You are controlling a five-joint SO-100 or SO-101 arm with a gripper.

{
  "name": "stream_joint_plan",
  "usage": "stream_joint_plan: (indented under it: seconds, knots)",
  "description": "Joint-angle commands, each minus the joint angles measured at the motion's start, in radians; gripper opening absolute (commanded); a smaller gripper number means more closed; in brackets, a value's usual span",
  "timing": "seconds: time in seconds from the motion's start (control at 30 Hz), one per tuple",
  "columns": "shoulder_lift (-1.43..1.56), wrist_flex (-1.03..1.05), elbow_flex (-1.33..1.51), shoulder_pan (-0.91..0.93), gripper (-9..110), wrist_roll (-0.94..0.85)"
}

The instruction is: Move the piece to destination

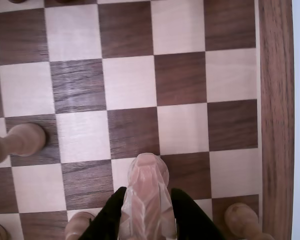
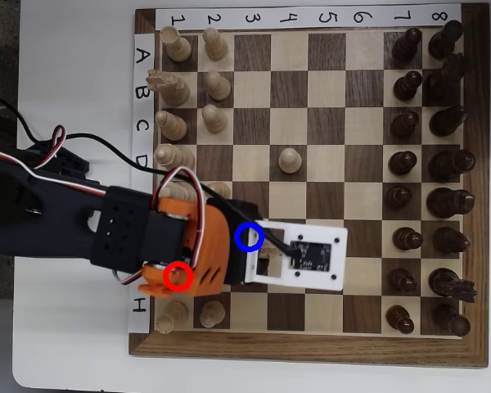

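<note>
We read this as the carry step: the piece (image 1: 147, 197), a pale knight, sits bottom centre of the wrist view with the black fingers (image 1: 107, 220) of the gripper (image 1: 147, 222) tight against both its sides. So the gripper is closed on the piece; we can't tell from either view whether the base is off the chessboard (image 1: 277, 100).

The piece is only partly visible in the overhead view: the arm (image 2: 65, 225), the orange gripper housing and the white camera mount (image 2: 299, 258) cover most of it, lower left of centre.

The blue ring (image 2: 250, 237) marking the destination sits at the seam between housing and mount, just left of centre. The red ring (image 2: 177, 276) lies over the orange housing, lower left. Most of the destination square is hidden under the arm, so we can't confirm alignment.

Next move, in our judgement: confirm the knight is centred over the ringed light square, lower straight, then open the gripper.

- Risks: the pale pawns (image 1: 22, 142) at left and along the bottom edge of the wrist view are near, so keep any lateral travel small.
- Wrist view only: the grip, the knight's notched head, local squares.
- Overhead only: both rings, the second pale knight (image 2: 165, 82) at upper left, the lone pale pawn (image 2: 290, 160) near centre, the dark pieces (image 2: 430, 164) at right.
</note>
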Motion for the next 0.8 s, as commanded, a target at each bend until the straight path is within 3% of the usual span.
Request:
stream_joint_plan:
  seconds: [0.0, 0.77]
  knots:
    - [0.106, -0.021, 0.017, 0.012, 0, 0.002]
    - [0.233, -0.127, 0.219, -0.029, 0, 0.002]
